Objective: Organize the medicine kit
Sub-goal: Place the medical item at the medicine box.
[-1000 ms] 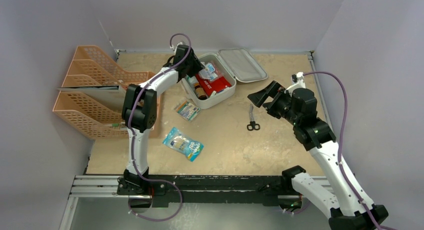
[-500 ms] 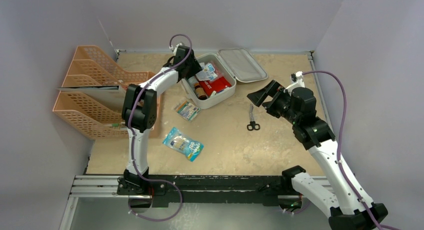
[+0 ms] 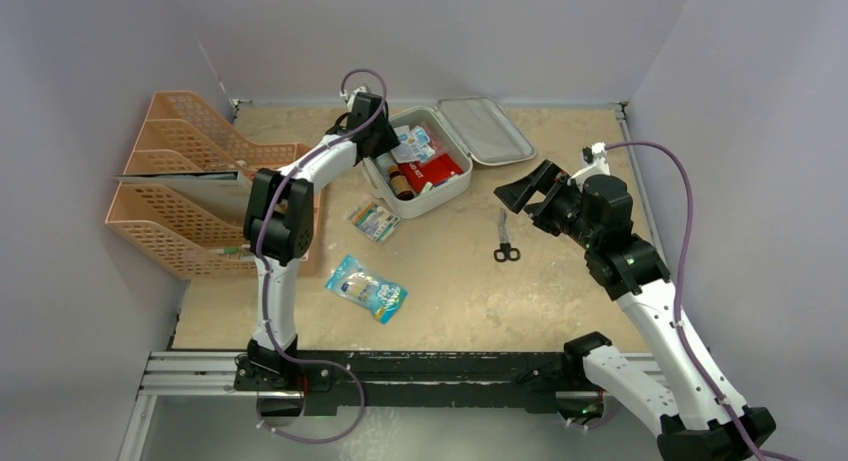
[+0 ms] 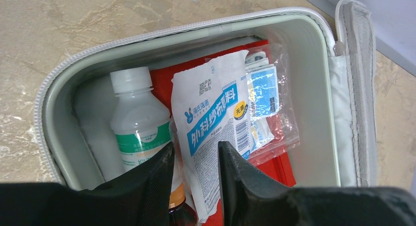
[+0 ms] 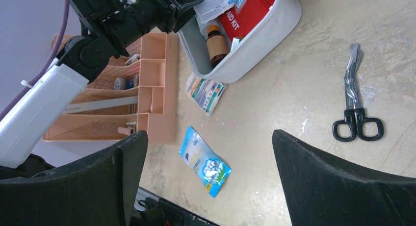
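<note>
Where left end effector (image 4: 195, 150) hangs, kit (image 4: 171, 39) beneath

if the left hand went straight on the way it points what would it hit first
Probably the white and blue packet lying on top in the medicine kit, dead ahead of the left hand; depth is unclear.

Pale grey medicine kit (image 3: 487, 131), orange mesh trays (image 3: 190, 221)

We find the medicine kit (image 4: 314, 64) smooth and matt, cloth at its zip; the sachet (image 4: 216, 118) glossy plastic; the scissors (image 5: 353, 93) shiny metal, handles black plastic.
</note>
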